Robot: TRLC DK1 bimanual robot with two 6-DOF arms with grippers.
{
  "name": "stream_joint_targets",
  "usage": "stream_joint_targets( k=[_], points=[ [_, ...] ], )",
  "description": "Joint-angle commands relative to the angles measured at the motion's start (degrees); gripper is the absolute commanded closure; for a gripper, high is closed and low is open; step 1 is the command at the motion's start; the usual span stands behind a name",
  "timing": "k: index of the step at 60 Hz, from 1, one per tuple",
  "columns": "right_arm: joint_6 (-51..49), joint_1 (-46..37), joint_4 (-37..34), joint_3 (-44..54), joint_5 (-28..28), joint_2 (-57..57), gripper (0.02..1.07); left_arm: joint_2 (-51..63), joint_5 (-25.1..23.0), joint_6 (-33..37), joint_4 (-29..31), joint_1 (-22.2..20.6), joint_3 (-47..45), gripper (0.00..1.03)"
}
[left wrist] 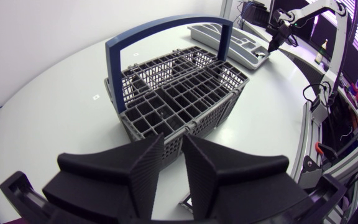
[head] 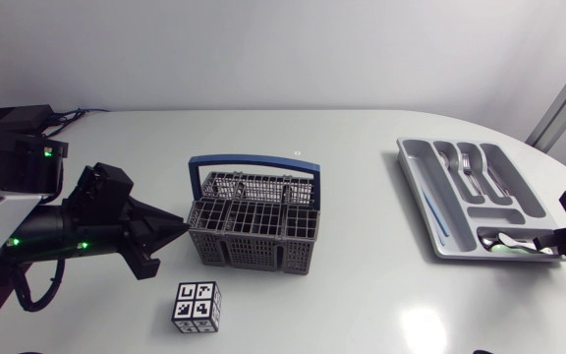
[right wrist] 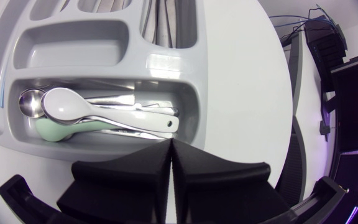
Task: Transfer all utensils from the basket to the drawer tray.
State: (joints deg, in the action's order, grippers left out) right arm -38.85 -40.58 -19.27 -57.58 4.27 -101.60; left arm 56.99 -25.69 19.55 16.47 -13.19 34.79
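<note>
Cutlery sorting on a white table (head: 362, 295). At the table's left side the left gripper (head: 177, 228) hangs in the air, its wedge fingers (left wrist: 143, 167) parted by only a narrow gap with nothing between them. The tips point at the left end of the grey cutlery basket (head: 254, 236). The basket stands upright near the table's middle with its blue handle (head: 254, 159) raised. Just in front of it, toward the table's front edge, sits a black-and-white marker cube (head: 197, 307).

Near the table's right edge lies the grey drawer tray (head: 413, 179). Metal forks (head: 470, 165) rest in its long compartments and a thin blue stick (head: 430, 211) in the narrow slot on its left. Its crosswise end compartment holds a white spoon (right wrist: 64, 102), a mint-green spoon (right wrist: 55, 132) under it and a metal spoon (right wrist: 31, 102) beside them, all touching.

The right gripper (head: 561, 243) hangs at the tray's front right corner, at the right end of the spoon compartment. Its fingers (right wrist: 143, 167) are pressed together and hold nothing.
</note>
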Motion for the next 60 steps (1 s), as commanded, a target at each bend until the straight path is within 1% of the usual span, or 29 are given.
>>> stream_joint_targets(
  k=[1,10,21,24,29,33,44,55,60],
  points=[
    [-0.08,0.32,0.19,1.77,0.12,0.35,1.01,0.14,-0.67,0.05,-0.47,-0.43,-1.30,0.79],
    [0.53,0.94,0.63,1.60,-0.14,1.41,1.01,0.22,-0.67,0.14,-0.47,-0.26,-1.21,0.79],
    [2.02,2.43,-1.56,1.77,-3.48,7.47,1.01,0.14,-0.67,0.40,-0.39,1.59,-0.42,0.79],
    [2.38,3.05,-2.09,2.21,-4.19,9.32,0.98,0.05,-0.85,0.49,-0.39,2.64,-0.24,0.79],
    [2.73,4.63,-3.32,3.44,-6.29,13.10,0.98,0.05,-1.29,0.75,-0.39,3.52,-0.07,0.79],
    [3.08,7.79,-4.64,5.64,-8.67,17.93,0.98,0.75,-1.29,0.93,-0.74,4.75,0.46,0.79],
    [7.56,18.43,-7.19,9.59,-10.07,27.60,0.98,4.62,-1.29,1.02,-2.23,6.34,0.99,0.79],
    [14.15,29.59,-8.59,10.03,-10.07,30.59,0.98,8.84,-1.20,0.93,-4.52,6.86,1.25,0.79],
    [17.23,35.83,-7.98,10.82,-9.99,31.90,0.99,10.95,-1.20,0.93,-5.66,7.13,1.43,0.79]
  ],
)
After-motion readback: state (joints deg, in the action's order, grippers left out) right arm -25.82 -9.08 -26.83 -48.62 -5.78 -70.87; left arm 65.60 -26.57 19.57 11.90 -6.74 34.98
